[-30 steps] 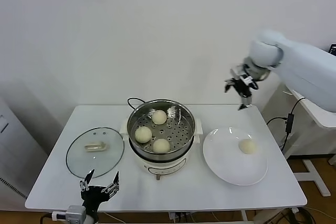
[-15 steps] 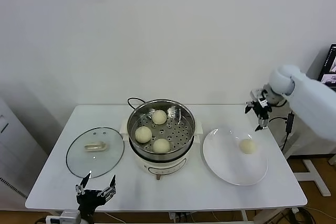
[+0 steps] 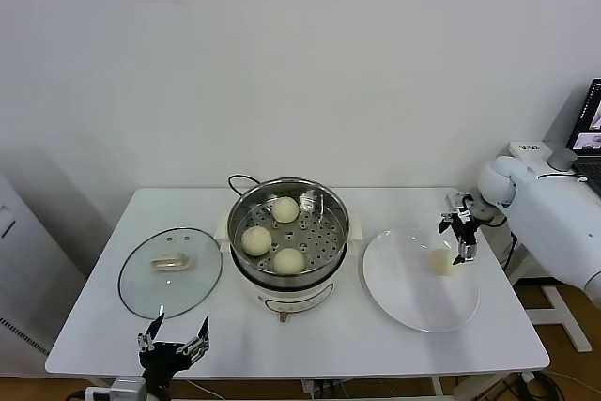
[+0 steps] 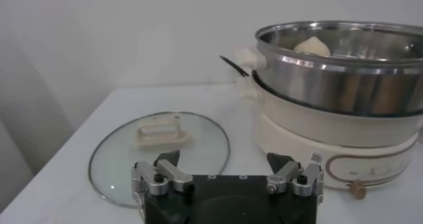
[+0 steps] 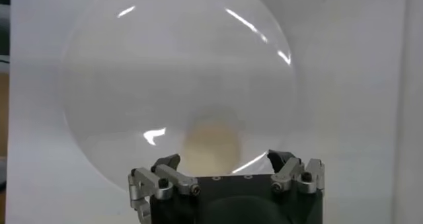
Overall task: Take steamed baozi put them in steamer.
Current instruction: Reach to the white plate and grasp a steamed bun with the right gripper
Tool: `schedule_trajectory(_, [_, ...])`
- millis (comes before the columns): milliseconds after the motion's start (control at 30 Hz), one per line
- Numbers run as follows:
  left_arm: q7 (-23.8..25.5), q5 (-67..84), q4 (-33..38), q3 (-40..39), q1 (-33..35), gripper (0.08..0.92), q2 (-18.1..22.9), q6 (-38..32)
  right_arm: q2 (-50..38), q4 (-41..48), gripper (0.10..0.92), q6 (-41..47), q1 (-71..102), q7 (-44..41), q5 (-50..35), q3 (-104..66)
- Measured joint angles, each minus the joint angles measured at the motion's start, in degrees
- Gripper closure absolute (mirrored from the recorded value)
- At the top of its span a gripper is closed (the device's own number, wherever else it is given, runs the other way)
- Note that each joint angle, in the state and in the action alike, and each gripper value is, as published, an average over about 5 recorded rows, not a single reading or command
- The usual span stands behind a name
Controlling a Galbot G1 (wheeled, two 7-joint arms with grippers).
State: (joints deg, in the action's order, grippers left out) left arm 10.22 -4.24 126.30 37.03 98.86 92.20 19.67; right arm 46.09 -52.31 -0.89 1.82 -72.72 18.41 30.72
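Fingers spread wide on right gripper (image 3: 459, 235), poised over last baozi (image 3: 440, 261) on white plate (image 3: 413, 302); left gripper (image 3: 173, 347) likewise open, parked at table's (image 3: 357, 340) near edge; three baozi in steamer (image 3: 324, 255).

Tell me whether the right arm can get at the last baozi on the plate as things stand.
Probably yes. The right gripper hangs open just above the last baozi, which lies alone on the white plate, with nothing between them. The steamer stands off to the side.
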Motion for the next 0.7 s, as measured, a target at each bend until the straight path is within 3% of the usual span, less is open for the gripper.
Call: schedule_trajectory(700, [0.4, 0.1, -0.7, 0.1, -0.7, 0.177, 0.0, 0.1, 3.5, 4.5, 0.203, -0.5, 2.6, 0.6, 5.5, -3.4])
